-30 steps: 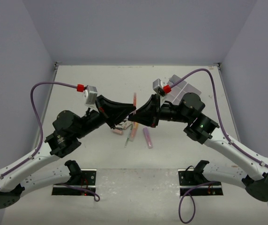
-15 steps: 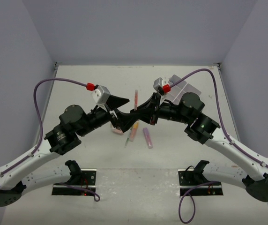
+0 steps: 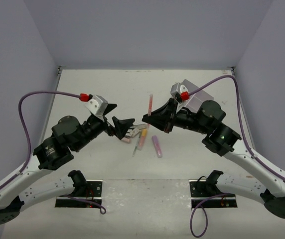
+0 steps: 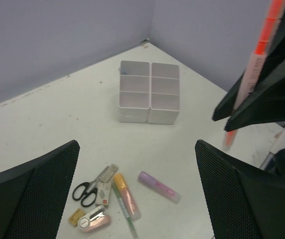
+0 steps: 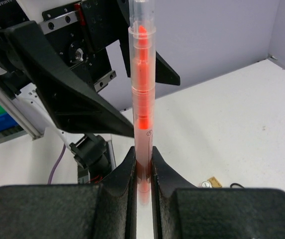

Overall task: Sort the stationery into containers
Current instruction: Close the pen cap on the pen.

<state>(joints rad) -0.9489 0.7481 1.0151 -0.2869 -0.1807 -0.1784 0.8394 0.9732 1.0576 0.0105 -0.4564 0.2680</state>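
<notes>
My right gripper (image 5: 143,164) is shut on the lower end of an orange marker (image 5: 142,94), holding it upright above the table; from above, the marker (image 3: 150,103) sticks out of this gripper (image 3: 148,118). My left gripper (image 3: 123,117) stands wide open and empty just left of it. In the left wrist view, between its fingers (image 4: 38,194), the stationery lies on the table: black-handled scissors (image 4: 89,187), a pink marker (image 4: 126,195), a purple marker (image 4: 158,185), a thin green pen (image 4: 126,216) and a small eraser (image 4: 76,217). Beyond stands the white divided container (image 4: 148,92).
From above, the right arm hides part of the container (image 3: 196,88). The pile (image 3: 138,139) lies between both arms, near mid-table. A small pink stapler-like item (image 4: 93,223) rests beside the scissors. Grey walls enclose the table on three sides.
My left gripper has opened off the orange marker and drawn back to the left. The right gripper kept the marker and shifted slightly right with it.
</notes>
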